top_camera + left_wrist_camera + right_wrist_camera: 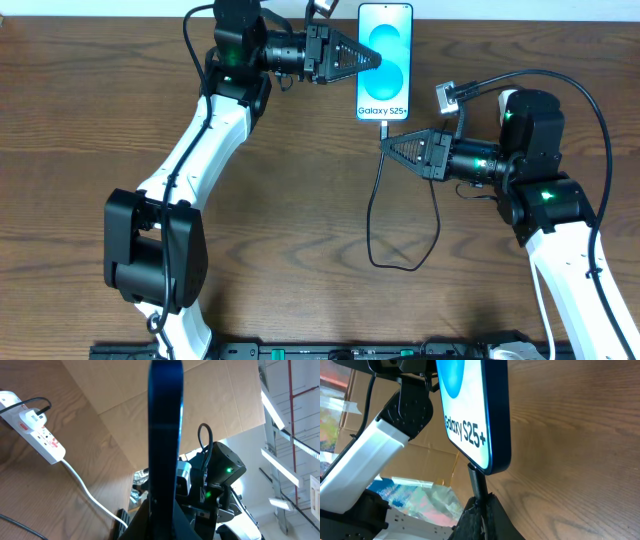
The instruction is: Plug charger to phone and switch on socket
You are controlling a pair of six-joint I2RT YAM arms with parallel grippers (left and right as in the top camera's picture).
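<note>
The phone (385, 60) is held up above the table's far middle, blue screen up, its "Galaxy S25+" text at the near end. My left gripper (372, 58) is shut on the phone from the left. In the left wrist view the phone (165, 435) is a dark edge-on bar between the fingers (165, 527). My right gripper (386, 146) is shut on the charger plug (477, 477), whose tip meets the bottom edge of the phone (475, 405). The thin charger cable (400, 266) loops toward the front. The socket (41, 436) is a white strip with red marks.
A white cord (87, 492) runs from the socket across the wooden table, and a black lead is plugged into its far end. In the overhead view only a white bit (507, 98) shows behind the right arm. Cardboard stands behind the table.
</note>
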